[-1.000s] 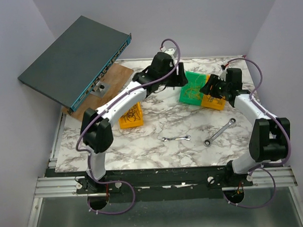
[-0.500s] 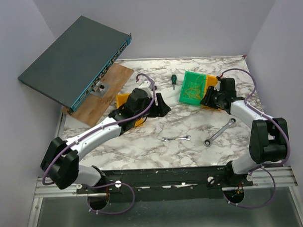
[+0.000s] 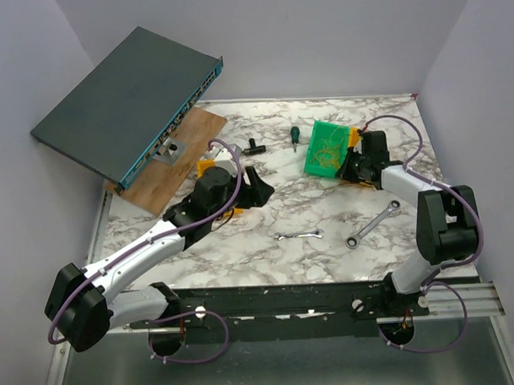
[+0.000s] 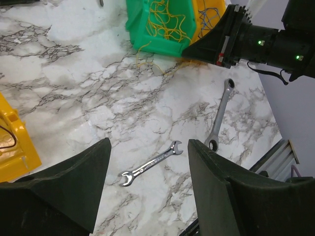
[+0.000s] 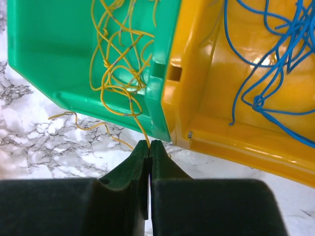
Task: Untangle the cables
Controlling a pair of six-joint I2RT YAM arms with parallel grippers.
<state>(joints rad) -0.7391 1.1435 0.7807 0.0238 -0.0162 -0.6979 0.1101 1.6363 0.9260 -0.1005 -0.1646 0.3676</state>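
Observation:
The cables lie sorted in bins. Thin yellow cable (image 5: pixel 118 73) fills the green bin (image 5: pixel 44 44), with one loop trailing onto the marble. Blue cable (image 5: pixel 261 64) sits in the yellow bin (image 5: pixel 216 113) beside it. A dark strand (image 4: pixel 7 140) shows in a second yellow bin (image 4: pixel 15 147) at the left. My right gripper (image 5: pixel 149 143) is shut on a yellow strand that comes over the green bin's front wall. In the top view it (image 3: pixel 351 168) sits between the two bins. My left gripper (image 3: pixel 261 186) hangs open over bare marble, holding nothing (image 4: pixel 148 147).
A small open-end wrench (image 3: pixel 298 235) and a ratchet wrench (image 3: pixel 373 223) lie on the marble in front. A green-handled screwdriver (image 3: pixel 295 137) and a small black part (image 3: pixel 254 145) lie at the back. A network switch (image 3: pixel 127 100) leans over a wooden board (image 3: pixel 175 157) at the back left.
The left arm has swung back from beside the green bin to the table's left middle, still open. The right gripper has closed on the yellow strand.

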